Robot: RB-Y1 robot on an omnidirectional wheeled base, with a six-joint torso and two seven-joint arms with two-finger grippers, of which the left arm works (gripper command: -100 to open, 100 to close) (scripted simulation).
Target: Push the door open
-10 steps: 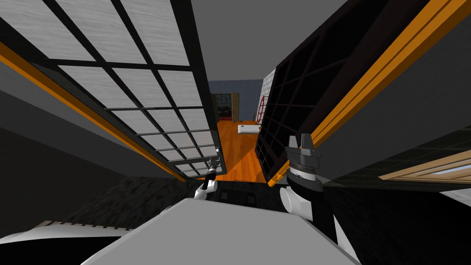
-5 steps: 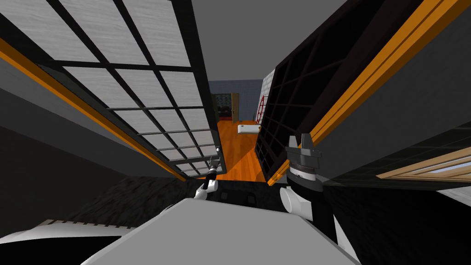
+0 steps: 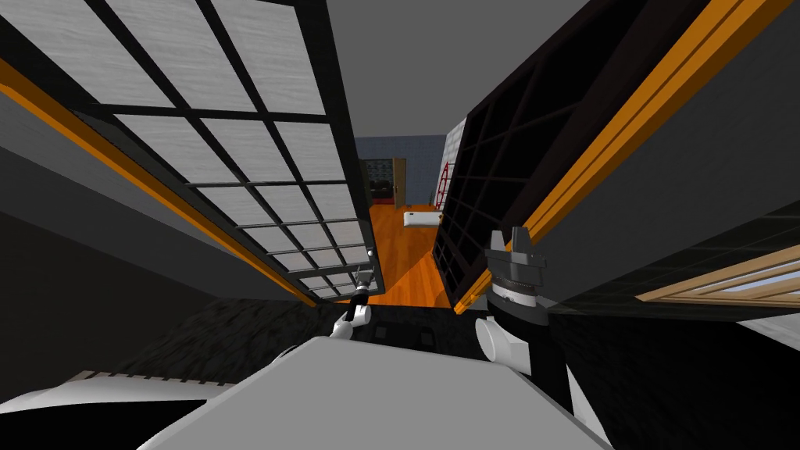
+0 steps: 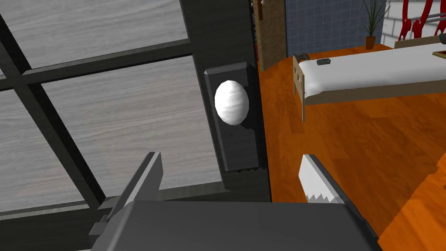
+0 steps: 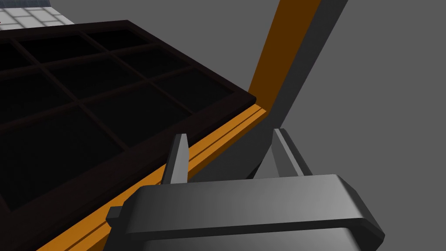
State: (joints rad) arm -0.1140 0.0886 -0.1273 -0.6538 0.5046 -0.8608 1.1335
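Note:
A double door stands ajar ahead. Its left leaf (image 3: pixel 234 156) has a dark frame with grey panes, and its right leaf (image 3: pixel 500 180) is a dark lattice swung inward. My left gripper (image 3: pixel 363 275) is open at the left leaf's free edge. In the left wrist view the left gripper (image 4: pixel 228 157) sits just short of a white oval knob (image 4: pixel 231 103) on a dark plate (image 4: pixel 235 139), apart from it. My right gripper (image 3: pixel 512 237) is raised by the right jamb. The right gripper (image 5: pixel 228 137) is open and empty, next to the orange frame (image 5: pixel 217 135) and the dark leaf (image 5: pixel 87 109).
Through the gap lies an orange wood floor (image 3: pixel 406 258) with a white bed (image 4: pixel 370 72) on it, a potted plant (image 4: pixel 371 26) and a blue tiled wall behind. Orange door frames (image 3: pixel 617 133) flank me on both sides. A window (image 3: pixel 726 285) is low at my right.
The near parts of the head view have shifted slightly inward, so I have crept a little back from the doorway. Both grippers hold the same places relative to my body.

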